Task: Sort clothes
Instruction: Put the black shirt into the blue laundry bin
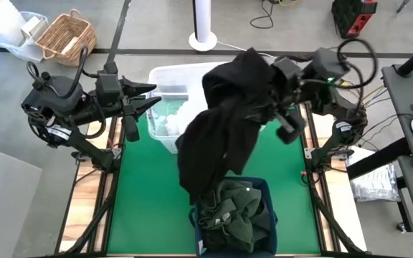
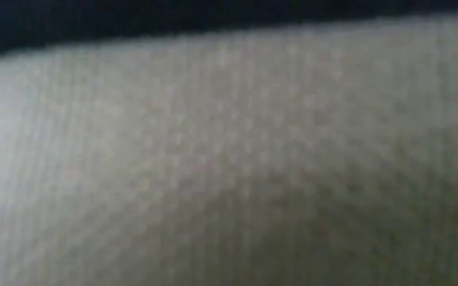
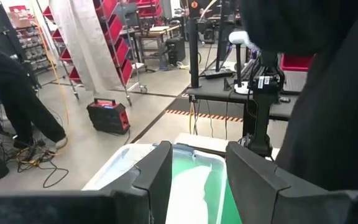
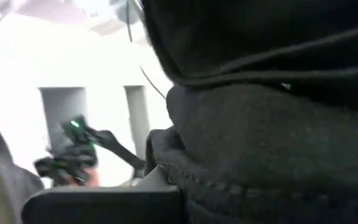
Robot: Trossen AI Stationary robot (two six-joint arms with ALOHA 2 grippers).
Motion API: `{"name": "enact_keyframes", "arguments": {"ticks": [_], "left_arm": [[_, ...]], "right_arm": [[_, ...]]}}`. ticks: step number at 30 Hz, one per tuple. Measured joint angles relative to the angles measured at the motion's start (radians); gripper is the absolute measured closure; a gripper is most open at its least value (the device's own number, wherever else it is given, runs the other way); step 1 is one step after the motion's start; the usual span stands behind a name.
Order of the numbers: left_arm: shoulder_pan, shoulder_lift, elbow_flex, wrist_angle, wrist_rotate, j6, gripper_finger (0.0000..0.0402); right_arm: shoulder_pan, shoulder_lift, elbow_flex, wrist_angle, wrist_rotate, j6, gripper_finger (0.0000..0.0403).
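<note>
At the far left of the high view, off the desk, a wicker basket sits on the floor beside a pile of white packaging. The left end effector hovers over the left edge of the green desk, its fingers spread apart with nothing between them, pointing toward the clear plastic tub. In the left wrist view the tub's rim shows just past those fingers, with white cloth lying inside it; beyond the desk a person in dark clothes bends over cables on the floor near a red case.

In the middle, a large black garment hangs in the air, draping from above the tub's right side down toward the navy bin at the desk's near edge. It covers much of the tub and blocks the line between the two arms. The bin holds dark green clothes, and the garment's lower end touches them.

To the right, the right end effector is pressed together, pinching the black garment's upper part; black fabric fills its wrist view. The low view is entirely blocked by blurred grey fabric close to the lens. Beyond the desk's right side lies a plastic bag on the floor.
</note>
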Motion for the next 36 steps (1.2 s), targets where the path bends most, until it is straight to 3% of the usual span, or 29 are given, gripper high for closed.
{"name": "enact_keyframes", "arguments": {"ticks": [8, 15, 21, 29, 36], "left_arm": [[0.0, 0.0, 0.0, 0.0, -0.001, 0.0, 0.0271], [0.0, 0.002, 0.0, -0.001, -0.001, -0.005, 0.0271], [0.0, 0.003, 0.0, -0.001, -0.002, -0.051, 0.0271], [0.0, 0.009, 0.0, -0.001, -0.004, -0.087, 0.0271], [0.001, 0.001, 0.0, -0.001, -0.158, -0.089, 0.0271]], "right_arm": [[0.023, -0.011, -0.001, 0.219, -0.167, 0.289, 0.0391], [0.083, -0.008, 0.0, 0.425, -0.145, 0.514, 0.039], [0.151, -0.02, 0.0, 0.438, -0.072, 0.512, 0.039], [0.227, -0.006, 0.0, 0.341, -0.057, 0.43, 0.039], [0.25, 0.04, -0.002, 0.328, -0.05, 0.413, 0.039]]}}
